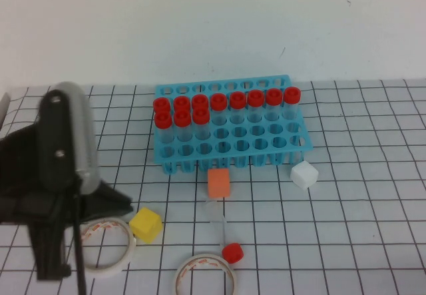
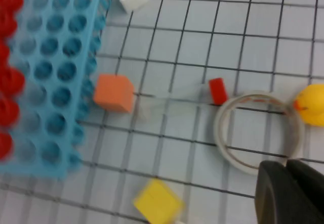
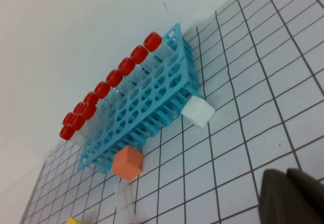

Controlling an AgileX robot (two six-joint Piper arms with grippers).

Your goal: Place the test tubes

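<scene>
A clear test tube [image 1: 218, 220] with a red cap [image 1: 232, 252] lies flat on the grid mat, in front of the blue rack [image 1: 229, 147]. Several red-capped tubes [image 1: 219, 102] stand upright in the rack's back rows. My left arm [image 1: 61, 168] stands at the table's left. In its wrist view the left gripper [image 2: 285, 164] is shut and empty, above a tape roll [image 2: 258, 133] and apart from the lying tube [image 2: 164, 105] and its cap [image 2: 217, 90]. My right gripper [image 3: 286, 173] is shut and empty over bare mat, to the right of the rack [image 3: 152, 107].
An orange cube [image 1: 219, 183] sits at the lying tube's far end. A white cube [image 1: 304, 174] is by the rack's right front corner and a yellow cube [image 1: 146, 224] lies left of the tube. Two tape rolls [image 1: 106, 245] [image 1: 205, 275] lie near the front edge. A yellow object [image 2: 311, 105] lies beside one roll.
</scene>
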